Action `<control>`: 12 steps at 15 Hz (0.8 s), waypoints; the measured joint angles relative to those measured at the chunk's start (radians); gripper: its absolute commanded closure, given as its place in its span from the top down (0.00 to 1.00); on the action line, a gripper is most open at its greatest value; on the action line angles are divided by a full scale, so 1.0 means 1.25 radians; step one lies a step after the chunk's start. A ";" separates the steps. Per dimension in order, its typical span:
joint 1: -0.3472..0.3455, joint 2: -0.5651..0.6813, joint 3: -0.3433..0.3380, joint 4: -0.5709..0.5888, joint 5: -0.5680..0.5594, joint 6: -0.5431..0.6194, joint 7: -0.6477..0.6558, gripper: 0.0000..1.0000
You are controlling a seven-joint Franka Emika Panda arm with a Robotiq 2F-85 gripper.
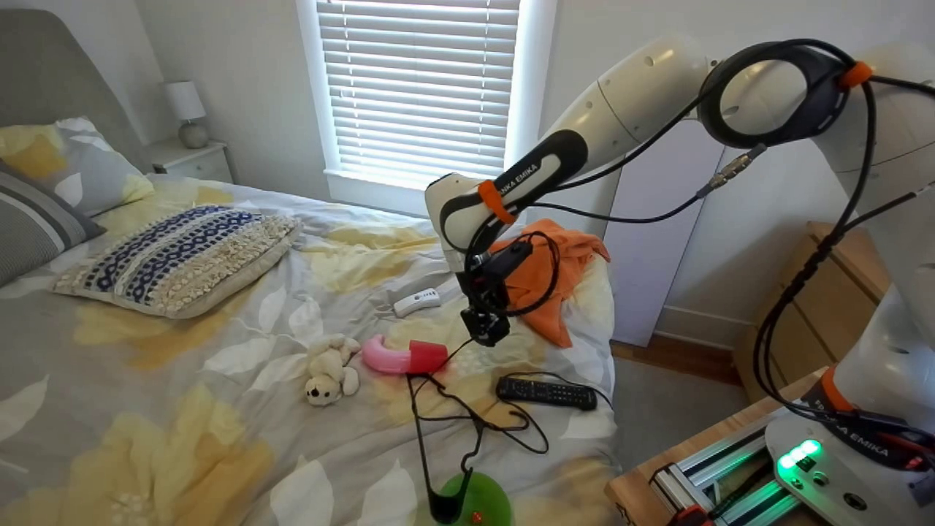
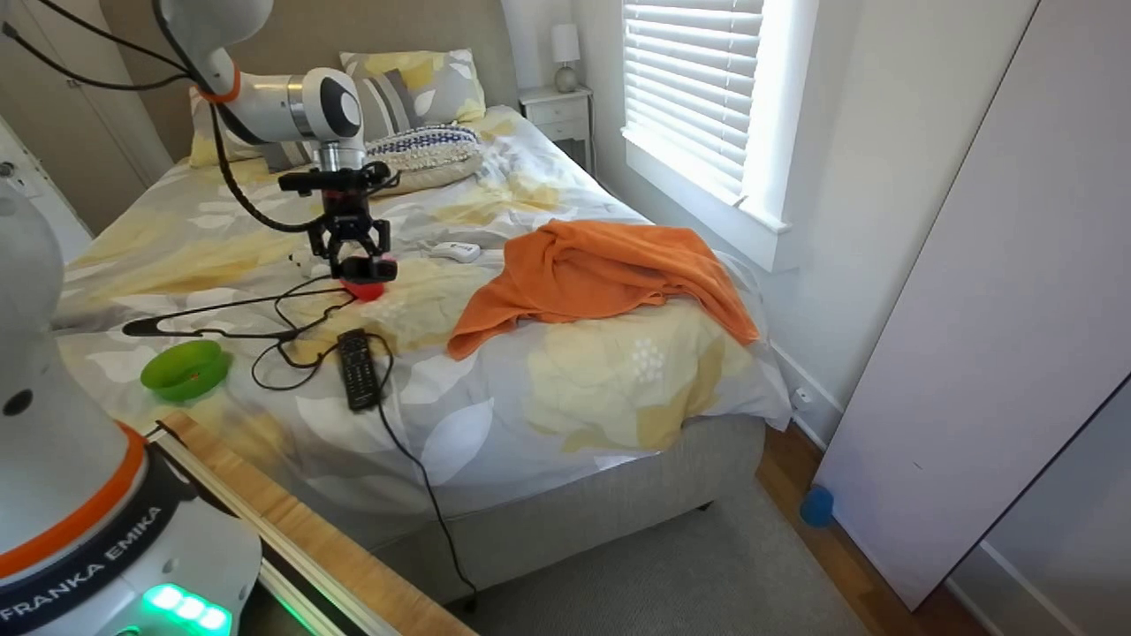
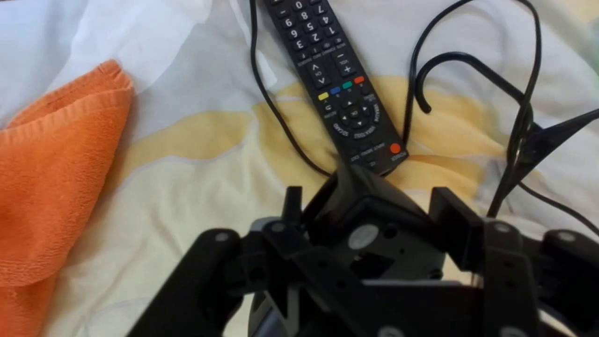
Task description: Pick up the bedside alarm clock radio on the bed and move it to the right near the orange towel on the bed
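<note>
The clock radio is a dark, angular body point(image 3: 402, 243) between the two fingers in the wrist view, with a round pale spot on its near face. My gripper point(image 3: 372, 215) is shut on it, one finger against each side. In both exterior views the gripper point(image 1: 483, 317) point(image 2: 360, 253) holds the clock radio point(image 1: 492, 332) point(image 2: 371, 270) above the bed. The orange towel point(image 2: 601, 269) lies crumpled near the bed's corner. It is behind and right of the gripper in an exterior view point(image 1: 559, 274) and at the left in the wrist view point(image 3: 61, 187). The clock's front is hidden.
A black remote point(image 1: 546, 392) lies on the bed with a black cord looped around it. A black hanger point(image 1: 420, 438), a green bowl point(image 2: 185, 371), a pink and red object point(image 1: 427, 356), a white teddy point(image 1: 329, 372) and a white controller point(image 1: 417, 302) lie nearby.
</note>
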 measured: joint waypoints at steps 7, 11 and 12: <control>-0.046 0.033 -0.010 0.005 0.010 0.000 0.010 0.44; -0.048 0.062 -0.012 0.021 0.010 0.000 0.014 0.44; -0.049 0.067 -0.015 0.026 0.010 0.000 0.017 0.44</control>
